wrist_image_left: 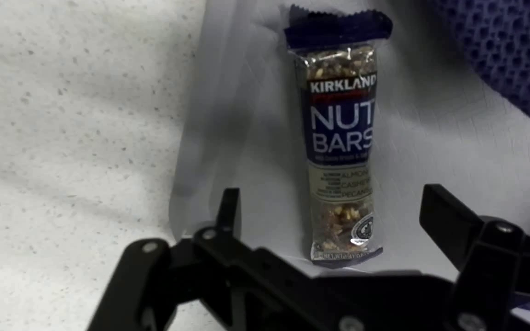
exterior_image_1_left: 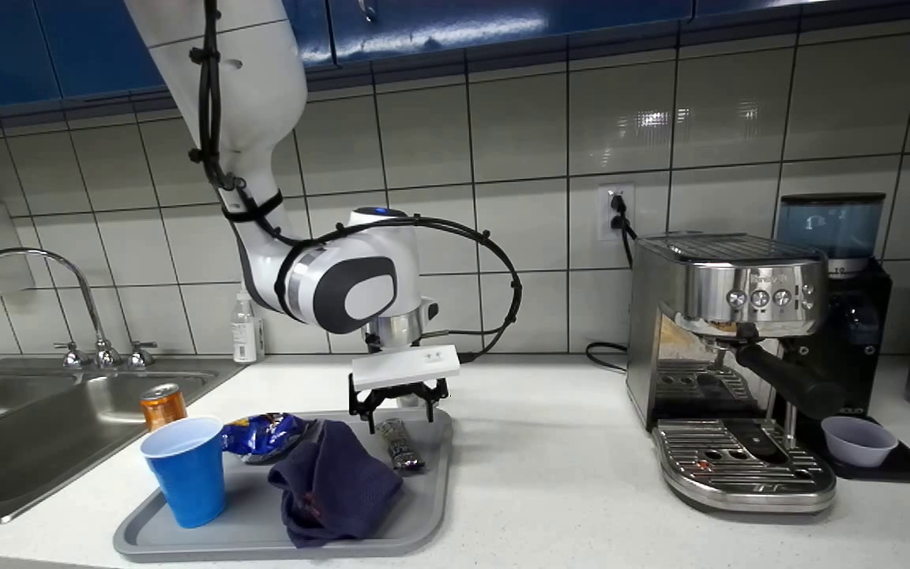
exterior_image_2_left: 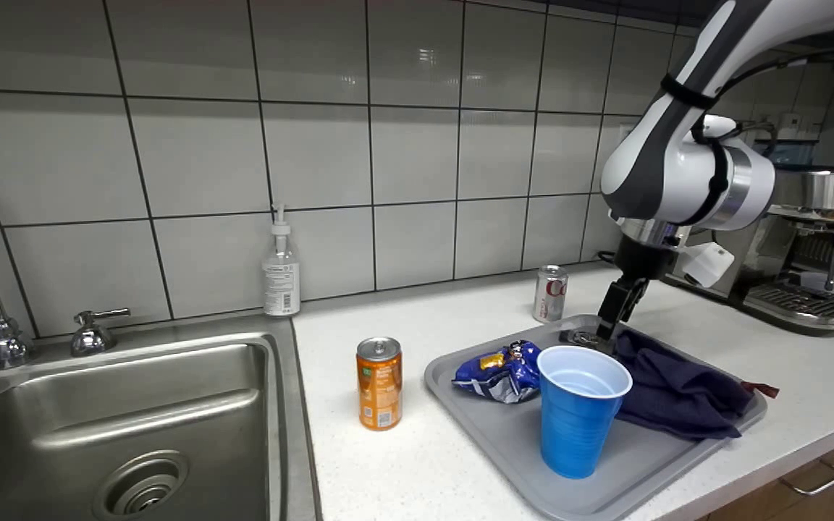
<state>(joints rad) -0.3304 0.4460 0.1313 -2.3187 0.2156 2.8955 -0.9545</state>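
Observation:
My gripper (exterior_image_1_left: 400, 420) is open and empty. In the wrist view its two fingers (wrist_image_left: 332, 197) stand apart on either side of the lower end of a wrapped nut bar (wrist_image_left: 341, 138). The bar lies flat on the grey tray (wrist_image_left: 256, 138); the fingers appear not to touch it. It also shows in both exterior views (exterior_image_1_left: 401, 448) (exterior_image_2_left: 582, 339), partly hidden by the gripper in one of them. A dark blue cloth (exterior_image_1_left: 340, 482) lies crumpled beside the bar. A blue cup (exterior_image_2_left: 578, 427) stands upright on the tray, near a blue snack bag (exterior_image_2_left: 504, 370).
An orange can (exterior_image_2_left: 379, 383) stands between tray and sink (exterior_image_2_left: 171, 405). A silver can (exterior_image_2_left: 550, 293) stands behind the tray near the wall. A pump bottle (exterior_image_2_left: 281, 278) is by the sink. An espresso machine (exterior_image_1_left: 727, 379) and grinder (exterior_image_1_left: 850, 316) stand farther along the counter.

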